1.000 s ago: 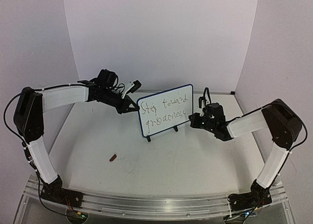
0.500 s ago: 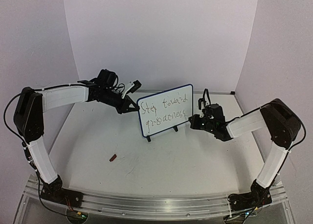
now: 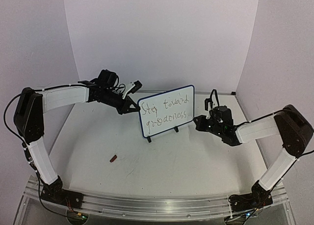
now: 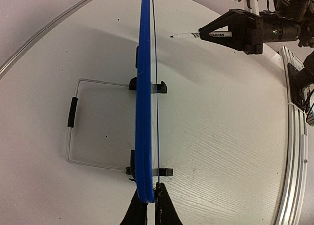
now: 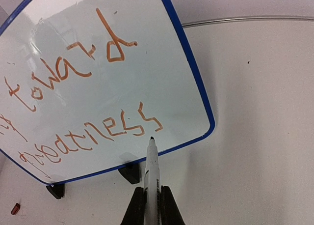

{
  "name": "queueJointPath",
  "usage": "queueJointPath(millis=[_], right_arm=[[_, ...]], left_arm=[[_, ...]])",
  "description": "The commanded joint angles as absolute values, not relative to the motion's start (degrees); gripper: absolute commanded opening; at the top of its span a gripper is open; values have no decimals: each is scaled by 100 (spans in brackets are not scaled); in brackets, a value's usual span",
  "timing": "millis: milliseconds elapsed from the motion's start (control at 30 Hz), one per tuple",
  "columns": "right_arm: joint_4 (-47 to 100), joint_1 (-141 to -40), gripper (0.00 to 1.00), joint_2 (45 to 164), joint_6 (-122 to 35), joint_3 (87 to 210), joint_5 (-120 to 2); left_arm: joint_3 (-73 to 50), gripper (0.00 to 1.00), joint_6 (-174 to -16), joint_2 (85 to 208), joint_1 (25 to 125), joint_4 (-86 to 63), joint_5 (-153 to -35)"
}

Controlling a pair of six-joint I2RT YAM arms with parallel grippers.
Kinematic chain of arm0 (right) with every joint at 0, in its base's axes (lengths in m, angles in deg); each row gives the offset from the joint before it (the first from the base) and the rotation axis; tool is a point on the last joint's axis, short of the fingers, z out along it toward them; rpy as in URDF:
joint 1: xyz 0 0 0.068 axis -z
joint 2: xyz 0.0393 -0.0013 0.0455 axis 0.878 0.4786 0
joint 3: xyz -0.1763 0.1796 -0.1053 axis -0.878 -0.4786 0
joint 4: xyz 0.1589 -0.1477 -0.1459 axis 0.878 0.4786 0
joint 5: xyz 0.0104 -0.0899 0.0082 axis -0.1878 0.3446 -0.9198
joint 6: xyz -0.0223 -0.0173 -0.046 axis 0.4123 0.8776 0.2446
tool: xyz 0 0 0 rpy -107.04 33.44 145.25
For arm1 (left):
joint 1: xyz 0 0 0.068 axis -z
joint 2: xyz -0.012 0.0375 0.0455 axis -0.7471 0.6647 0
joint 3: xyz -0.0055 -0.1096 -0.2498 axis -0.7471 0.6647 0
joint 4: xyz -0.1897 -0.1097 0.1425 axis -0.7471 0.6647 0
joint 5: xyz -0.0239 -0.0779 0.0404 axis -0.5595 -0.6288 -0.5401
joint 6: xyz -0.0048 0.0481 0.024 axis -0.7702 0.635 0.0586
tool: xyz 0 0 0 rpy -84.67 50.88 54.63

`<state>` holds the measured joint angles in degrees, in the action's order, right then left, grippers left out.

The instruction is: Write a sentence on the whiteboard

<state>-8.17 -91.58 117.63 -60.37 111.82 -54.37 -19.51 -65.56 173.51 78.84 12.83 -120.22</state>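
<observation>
The right arm (image 3: 255, 129) is pulling back a little from the whiteboard (image 3: 166, 111) standing on the bench (image 3: 196, 161). A small red bit (image 3: 113, 158) is lying in front. The sentence (image 5: 110, 129) is running off the right wrist view. The right gripper (image 5: 151, 193) is squeezing a marker (image 5: 150, 161), tip off the board; the left gripper (image 4: 148, 200) is pinching the board's edge.

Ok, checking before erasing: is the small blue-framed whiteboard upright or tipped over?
Upright: the small blue-framed whiteboard stands on its two black feet, left gripper shut on its edge.
</observation>
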Motion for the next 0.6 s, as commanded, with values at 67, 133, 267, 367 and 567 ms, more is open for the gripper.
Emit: queueJointPath(millis=[67,133,267,367,567], right_arm=[[-907,-9151,0,12001,-6056,11408,-5299],[-950,-9160,0,12109,-6037,11456,-5278],[-1018,-9144,0,12269,-5998,11535,-5259],[-1091,-9113,0,12359,-5993,11569,-5253],[-1204,-9067,0,12467,-5995,11596,-5277]], left_arm=[[-1890,0,-6270,17629,7911,1886,-11521],[-1889,0,-6274,17625,7910,1895,-11519],[-1889,0,-6269,17621,7913,1892,-11520],[-1889,0,-6272,17621,7911,1896,-11519],[-1890,0,-6273,17621,7911,1892,-11521]])
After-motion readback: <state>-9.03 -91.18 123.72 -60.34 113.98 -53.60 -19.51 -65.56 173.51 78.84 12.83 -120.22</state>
